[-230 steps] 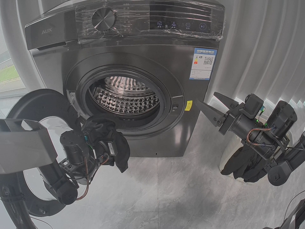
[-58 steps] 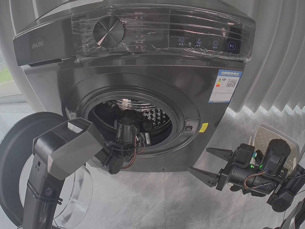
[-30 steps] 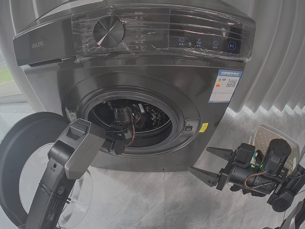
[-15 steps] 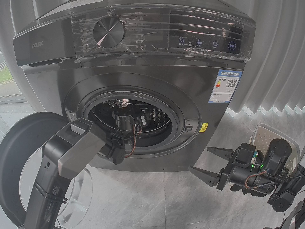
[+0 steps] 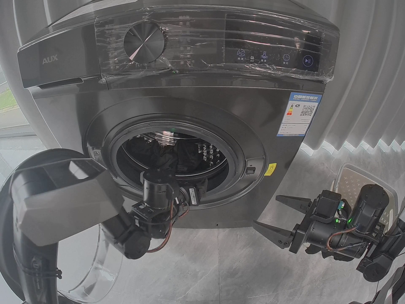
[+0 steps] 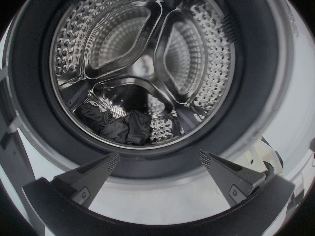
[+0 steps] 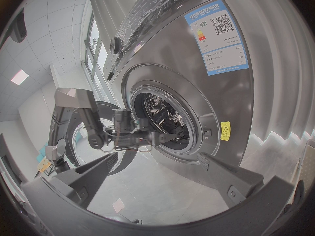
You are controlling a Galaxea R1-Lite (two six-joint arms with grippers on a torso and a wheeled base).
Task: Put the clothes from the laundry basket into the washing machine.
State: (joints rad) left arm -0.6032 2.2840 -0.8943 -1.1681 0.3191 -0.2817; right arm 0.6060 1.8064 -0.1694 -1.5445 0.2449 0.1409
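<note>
The grey washing machine [image 5: 177, 102] stands with its round door swung out to the left. A crumpled dark garment [image 6: 118, 127] lies at the bottom of the steel drum [image 6: 144, 59]; from the head view the dark garment [image 5: 162, 153] shows through the opening. My left gripper [image 6: 157, 154] hovers just outside the opening's lower rim, open and holding nothing. The left gripper [image 5: 197, 192] points into the drum. My right gripper [image 5: 267, 211] hangs open and empty low on the right, in front of the white laundry basket [image 5: 358, 180].
The open door [image 7: 82, 138] with its clear glass bowl [image 5: 90, 258] stands on the left behind my left arm. Pale curtains [image 5: 367, 85] hang behind and to the right of the machine. Grey tiled floor [image 5: 219, 267] lies between the arms.
My left arm has drawn back out of the drum to the opening's lower rim, leaving the dark garment inside. The right arm has stayed in place.
</note>
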